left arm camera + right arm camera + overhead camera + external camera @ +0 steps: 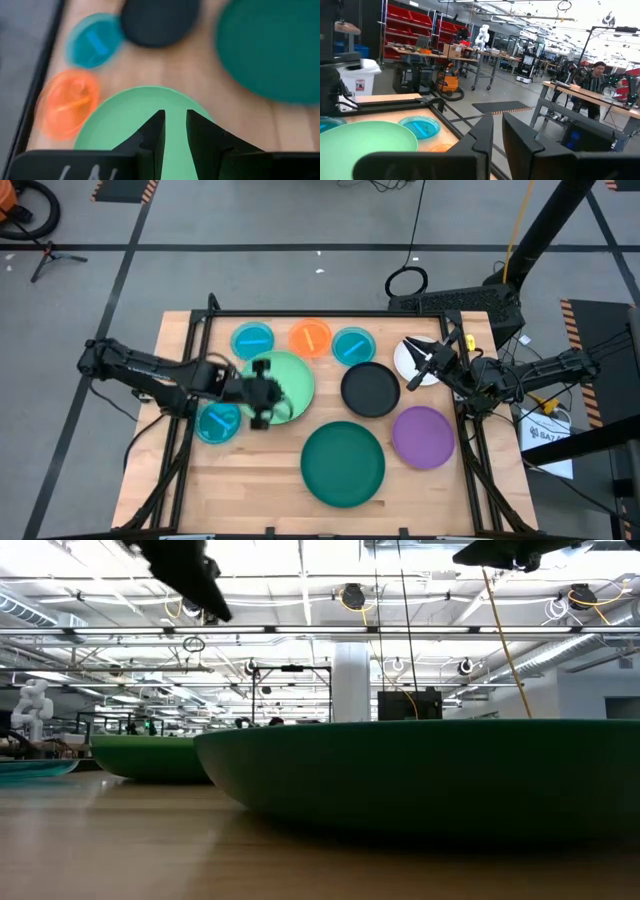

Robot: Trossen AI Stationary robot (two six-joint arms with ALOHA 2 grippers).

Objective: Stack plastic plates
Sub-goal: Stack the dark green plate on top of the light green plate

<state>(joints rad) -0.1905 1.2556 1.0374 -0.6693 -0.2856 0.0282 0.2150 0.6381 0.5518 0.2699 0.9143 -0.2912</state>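
Left gripper [262, 392] above light green plate [283, 385], fingers nearly closed, holding nothing. Right gripper [428, 363] over white plate [410, 358] at table's [270, 480] right rear, narrow gap, empty. Dark green plate [343, 463] front centre.

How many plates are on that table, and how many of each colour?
Blue, translucent: 3
Orange, translucent: 1
Light green: 1
Dark green: 1
Black: 1
Purple: 1
White: 1, partly hidden by the right arm
Total: 9 plates visible
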